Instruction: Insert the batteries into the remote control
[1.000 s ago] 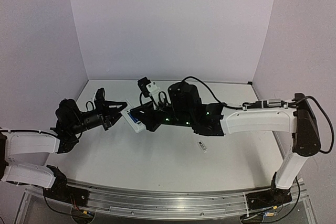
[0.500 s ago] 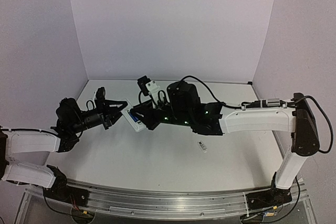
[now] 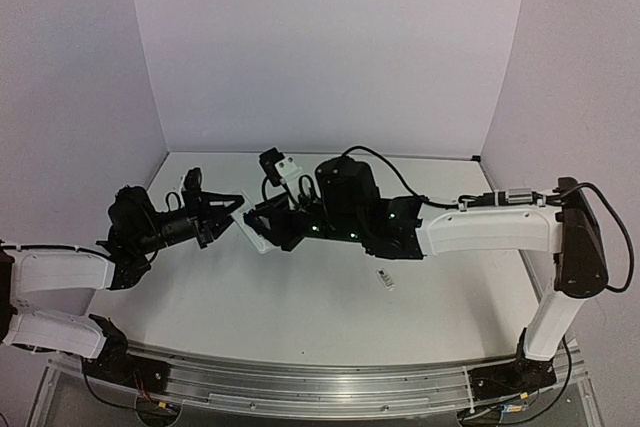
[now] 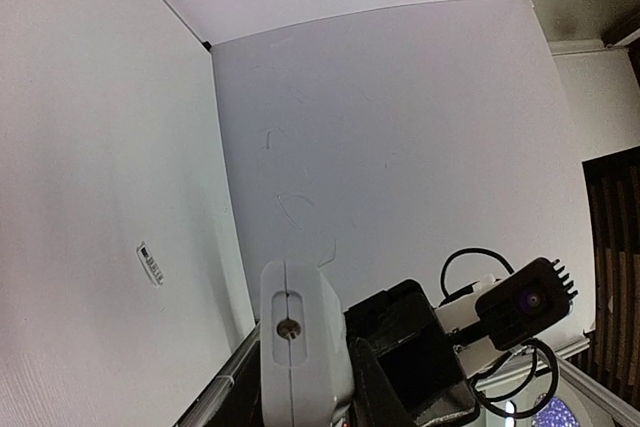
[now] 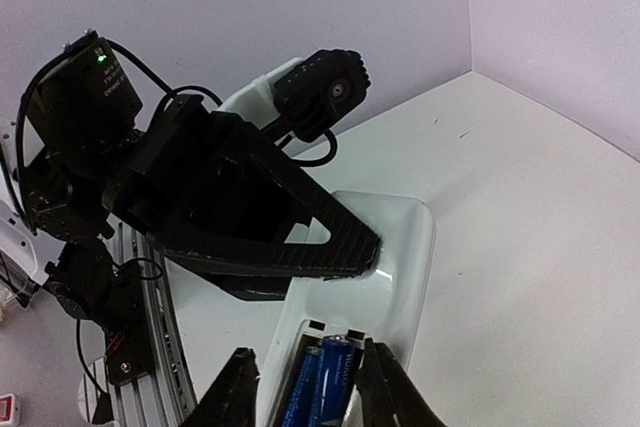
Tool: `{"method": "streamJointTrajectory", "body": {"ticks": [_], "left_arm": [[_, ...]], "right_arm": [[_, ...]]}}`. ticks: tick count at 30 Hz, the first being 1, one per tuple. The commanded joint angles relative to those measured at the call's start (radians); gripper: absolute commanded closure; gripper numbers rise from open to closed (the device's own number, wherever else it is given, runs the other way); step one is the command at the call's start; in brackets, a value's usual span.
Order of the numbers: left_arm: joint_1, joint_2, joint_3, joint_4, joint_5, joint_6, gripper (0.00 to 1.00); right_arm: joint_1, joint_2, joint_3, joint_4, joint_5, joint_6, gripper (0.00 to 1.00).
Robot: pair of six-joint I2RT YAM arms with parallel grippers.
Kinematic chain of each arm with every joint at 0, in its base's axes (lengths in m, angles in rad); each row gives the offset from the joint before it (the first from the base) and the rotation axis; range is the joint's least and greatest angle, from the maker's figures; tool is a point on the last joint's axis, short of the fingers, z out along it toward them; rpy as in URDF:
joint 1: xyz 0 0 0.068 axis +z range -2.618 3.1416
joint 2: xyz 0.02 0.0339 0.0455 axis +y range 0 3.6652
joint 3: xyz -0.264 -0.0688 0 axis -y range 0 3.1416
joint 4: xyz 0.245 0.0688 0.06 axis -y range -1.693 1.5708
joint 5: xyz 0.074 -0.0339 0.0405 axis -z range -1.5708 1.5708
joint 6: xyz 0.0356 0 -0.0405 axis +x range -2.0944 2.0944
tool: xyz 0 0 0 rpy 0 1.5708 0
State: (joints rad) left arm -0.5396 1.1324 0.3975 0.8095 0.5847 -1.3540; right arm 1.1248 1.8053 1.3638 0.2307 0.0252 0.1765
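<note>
At the left: left jaws clenched on one end of the remote (image 5: 395, 237), holding it tilted above the bench (image 3: 300, 297). In the middle: back of the remote turned up, recess uncovered. Inside the recess, both batteries (image 5: 325, 382), blue, side by side along its length. Just over them: right jaws released, standing apart, one finger on each side of the recess. Cannot tell whether touching the remote's edges. Further to the right: small white cover (image 3: 385, 279) flat on the bench, well apart from the remote.
</note>
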Motion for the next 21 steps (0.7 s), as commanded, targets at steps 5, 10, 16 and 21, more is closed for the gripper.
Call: {"method": "streamJointTrajectory", "body": {"ticks": [5, 10, 16, 21], "left_arm": [[-0.007, -0.034, 0.092, 0.135, 0.116, 0.055, 1.00], [-0.007, -0.013, 0.085, 0.161, 0.123, 0.057, 1.00], [-0.007, 0.041, 0.071, 0.217, 0.128, 0.052, 1.00], [-0.007, 0.082, 0.067, 0.251, 0.128, 0.051, 1.00]], "right_arm": [[-0.021, 0.006, 0.041, -0.217, 0.096, 0.062, 0.46], [-0.021, -0.010, 0.050, -0.229, 0.071, 0.085, 0.43], [-0.021, -0.047, 0.078, -0.270, -0.017, 0.138, 0.30], [-0.021, -0.074, 0.086, -0.293, -0.047, 0.179, 0.22]]}}
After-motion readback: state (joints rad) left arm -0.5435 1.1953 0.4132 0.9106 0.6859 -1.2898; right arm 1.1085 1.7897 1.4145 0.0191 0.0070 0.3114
